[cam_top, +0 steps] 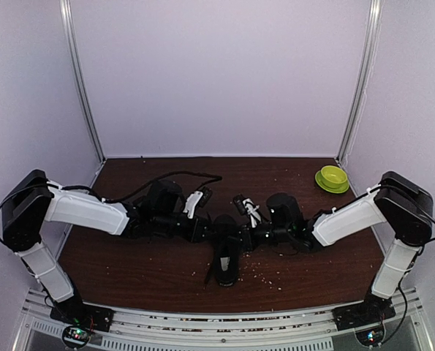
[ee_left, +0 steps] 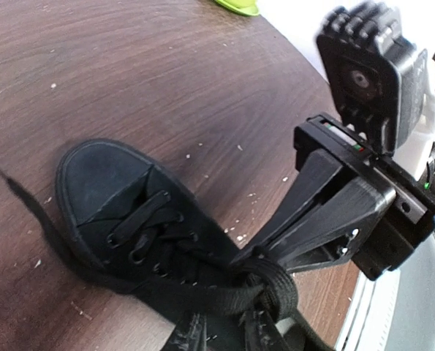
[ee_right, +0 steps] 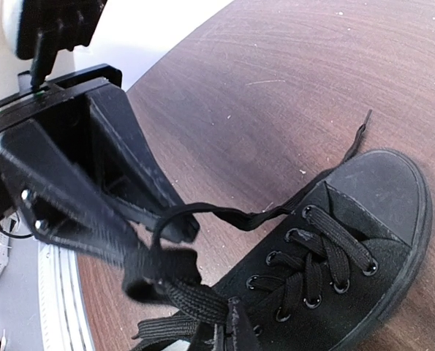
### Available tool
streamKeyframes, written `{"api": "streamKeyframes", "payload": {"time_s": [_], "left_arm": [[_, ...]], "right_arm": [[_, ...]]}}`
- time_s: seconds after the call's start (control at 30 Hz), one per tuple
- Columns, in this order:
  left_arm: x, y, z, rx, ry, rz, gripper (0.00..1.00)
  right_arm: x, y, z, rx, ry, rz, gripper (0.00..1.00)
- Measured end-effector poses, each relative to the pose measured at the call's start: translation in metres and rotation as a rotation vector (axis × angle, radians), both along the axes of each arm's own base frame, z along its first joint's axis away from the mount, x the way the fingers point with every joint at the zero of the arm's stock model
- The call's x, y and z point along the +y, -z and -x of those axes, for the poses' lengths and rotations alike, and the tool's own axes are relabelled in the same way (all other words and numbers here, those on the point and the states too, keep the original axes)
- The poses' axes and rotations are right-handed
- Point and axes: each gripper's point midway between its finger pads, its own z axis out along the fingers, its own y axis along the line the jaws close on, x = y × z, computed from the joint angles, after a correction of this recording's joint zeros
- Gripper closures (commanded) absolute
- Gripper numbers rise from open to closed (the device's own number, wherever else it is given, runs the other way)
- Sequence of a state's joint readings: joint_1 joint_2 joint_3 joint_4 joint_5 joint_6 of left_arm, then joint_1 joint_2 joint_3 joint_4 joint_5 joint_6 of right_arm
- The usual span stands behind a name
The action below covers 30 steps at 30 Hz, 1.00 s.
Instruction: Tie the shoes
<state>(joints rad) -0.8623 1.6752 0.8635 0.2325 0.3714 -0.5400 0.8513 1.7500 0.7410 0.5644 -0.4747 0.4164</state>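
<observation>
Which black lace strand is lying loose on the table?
The thin black strand trailing on the brown wooden table beside the toe of the black sneaker. The rest are laced up or bunched at the shut fingers of the right gripper.

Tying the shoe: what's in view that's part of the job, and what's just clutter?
Job: black sneaker, laces, left gripper, right gripper pinched on the laces.
Lying about: green bowl, pale crumbs.
</observation>
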Motion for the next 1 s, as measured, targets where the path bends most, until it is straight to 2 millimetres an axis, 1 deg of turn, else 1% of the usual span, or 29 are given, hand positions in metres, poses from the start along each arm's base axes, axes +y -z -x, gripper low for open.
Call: {"api": "streamKeyframes", "payload": {"time_s": [0.17,0.33,0.4,0.5,0.6,0.67,0.8,0.87,1.0], "left_arm": [[0.009,0.002,-0.006,0.015,-0.036,0.015,0.88],[0.007,0.001,-0.009,0.019,-0.031,0.026,0.93],[0.005,0.002,-0.009,0.023,-0.023,0.024,0.93],[0.004,0.004,-0.008,0.026,-0.011,0.022,0.88],[0.004,0.004,-0.007,0.023,-0.006,0.022,0.86],[0.005,0.005,-0.006,0.024,-0.007,0.021,0.87],[0.011,0.011,0.000,0.038,-0.010,0.012,0.92],[0.013,0.015,0.001,0.048,-0.013,0.007,0.93],[0.014,0.016,0.002,0.052,-0.017,0.012,0.92]], "right_arm": [[-0.002,0.001,0.001,0.002,0.000,0.003,1.00],[-0.002,0.001,0.001,0.002,0.001,0.003,1.00],[-0.002,0.001,0.001,0.002,0.001,0.003,1.00],[-0.002,0.001,0.001,0.002,0.002,0.003,1.00],[-0.002,0.001,0.001,0.001,0.005,0.003,1.00],[-0.002,0.001,0.000,0.001,0.007,0.003,1.00],[-0.002,0.001,0.000,0.002,0.007,0.003,1.00],[-0.002,0.001,0.000,0.002,0.007,0.003,1.00],[-0.002,-0.001,0.000,-0.001,0.008,0.000,1.00]]}}
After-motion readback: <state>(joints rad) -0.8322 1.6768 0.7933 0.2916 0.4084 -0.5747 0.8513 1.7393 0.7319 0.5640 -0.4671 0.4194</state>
